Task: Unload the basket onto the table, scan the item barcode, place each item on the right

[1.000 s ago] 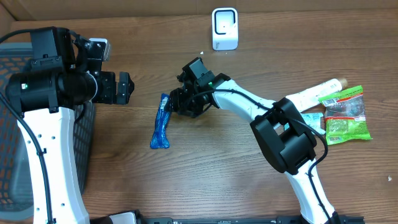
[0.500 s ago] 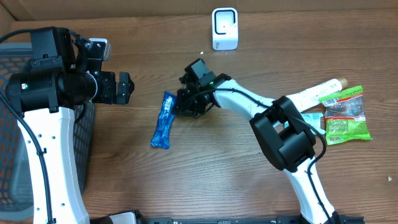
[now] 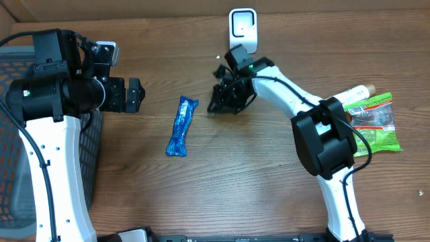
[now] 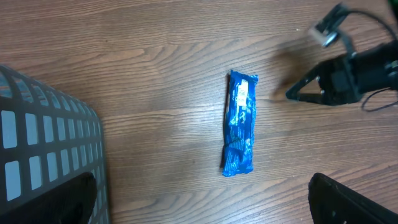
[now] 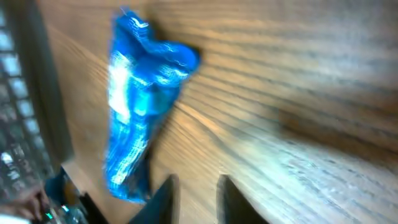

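The blue wrapped bar point(image 3: 182, 126) lies flat on the table point(image 3: 242, 175) just ahead of the right gripper point(image 3: 215, 106), jaws slightly parted and empty, its long axis crosswise to that reach, and the wide-open left gripper point(image 3: 138, 95) waits beyond it, slightly farther off.

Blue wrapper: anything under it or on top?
Nothing on top. The blue wrapper lies flat on the bare wood table, with the right claw beside it, not touching. Its underside is covered, so any barcode there cannot be seen.
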Action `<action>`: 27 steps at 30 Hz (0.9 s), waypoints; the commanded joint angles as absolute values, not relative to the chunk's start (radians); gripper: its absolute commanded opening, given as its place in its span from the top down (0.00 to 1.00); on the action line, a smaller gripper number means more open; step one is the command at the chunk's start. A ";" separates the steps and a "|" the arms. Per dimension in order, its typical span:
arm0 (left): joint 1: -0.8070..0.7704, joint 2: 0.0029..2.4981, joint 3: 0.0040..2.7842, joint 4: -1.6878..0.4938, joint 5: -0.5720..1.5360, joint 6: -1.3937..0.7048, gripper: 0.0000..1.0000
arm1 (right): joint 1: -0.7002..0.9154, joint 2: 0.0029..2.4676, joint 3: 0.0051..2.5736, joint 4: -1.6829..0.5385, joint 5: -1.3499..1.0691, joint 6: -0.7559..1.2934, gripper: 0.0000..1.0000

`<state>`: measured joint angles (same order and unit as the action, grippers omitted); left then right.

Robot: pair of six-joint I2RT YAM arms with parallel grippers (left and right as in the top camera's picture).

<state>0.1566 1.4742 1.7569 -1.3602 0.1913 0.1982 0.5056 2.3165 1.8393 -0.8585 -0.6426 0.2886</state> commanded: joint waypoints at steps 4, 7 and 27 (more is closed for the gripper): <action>0.157 1.479 1.763 -1.357 0.200 0.202 0.00 | 0.591 2.256 1.854 -0.785 -0.625 0.426 0.53; 0.157 1.479 1.763 -1.357 0.200 0.202 0.00 | 0.662 2.270 1.851 -0.788 -0.521 0.586 0.53; 0.157 1.479 1.763 -1.357 0.200 0.202 0.00 | 0.775 2.305 1.792 -0.830 -0.236 0.625 0.63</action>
